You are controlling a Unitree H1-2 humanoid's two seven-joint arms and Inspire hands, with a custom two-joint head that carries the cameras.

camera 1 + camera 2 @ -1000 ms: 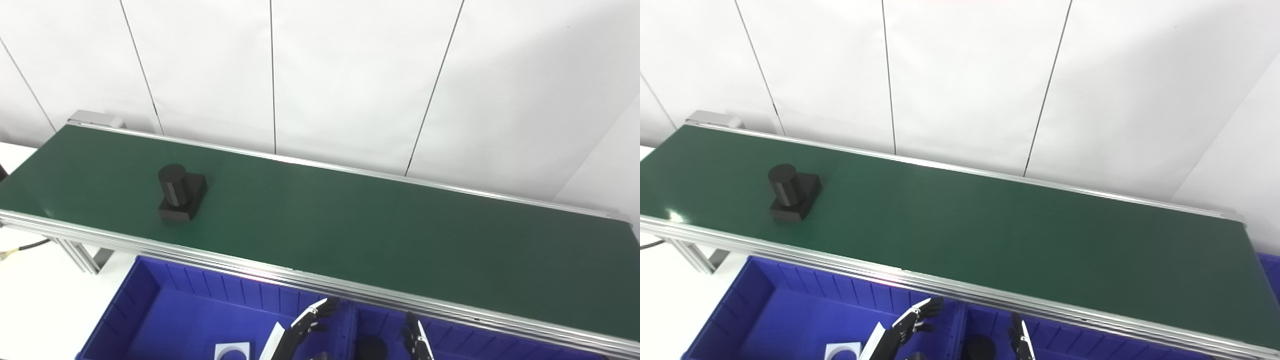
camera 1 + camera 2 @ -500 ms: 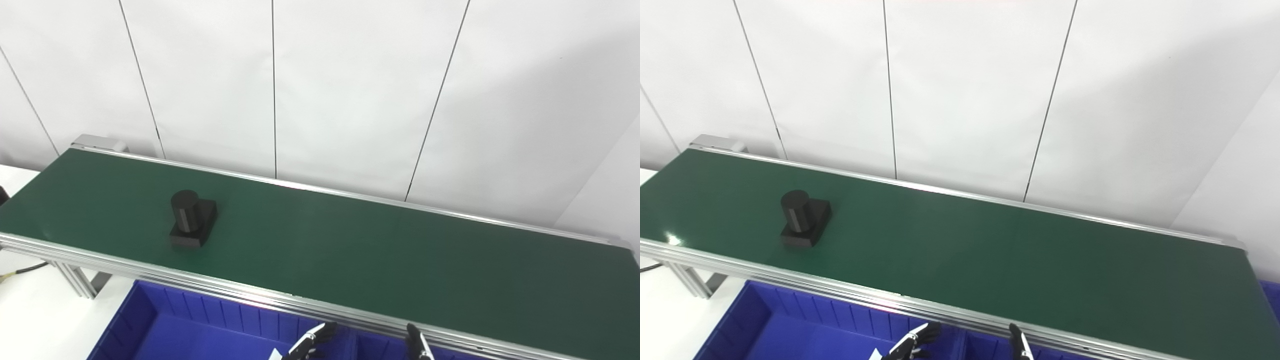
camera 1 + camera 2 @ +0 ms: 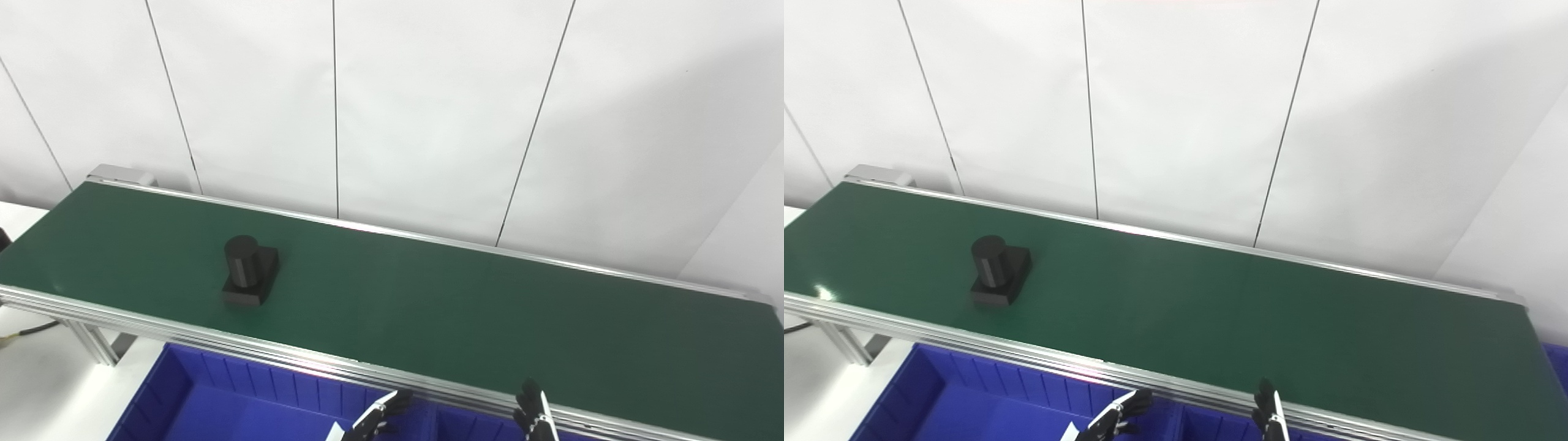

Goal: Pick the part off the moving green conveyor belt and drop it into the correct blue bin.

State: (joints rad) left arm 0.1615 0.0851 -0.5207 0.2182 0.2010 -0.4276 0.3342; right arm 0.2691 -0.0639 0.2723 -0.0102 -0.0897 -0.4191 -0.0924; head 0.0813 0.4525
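White panelled wall behind a green conveyor belt (image 3: 429, 300) carrying the black part (image 3: 250, 271) at its left; both hands, left hand (image 3: 375, 419) and right hand (image 3: 534, 413), wait low over the near blue bin (image 3: 202, 392), fingers apart and empty, presumably for the part's arrival.

A big white wall (image 3: 429, 110) fills the top of the view, from 9 o'clock to 3 o'clock. It is made of flat panels with thin dark lines (image 3: 335, 104) running down between them. A soft gray shadow (image 3: 686, 153) lies on the wall at 2 o'clock. The light is bright and even. At 8 o'clock there is a white floor (image 3: 43, 392) with a thin cable (image 3: 27, 331) on it.
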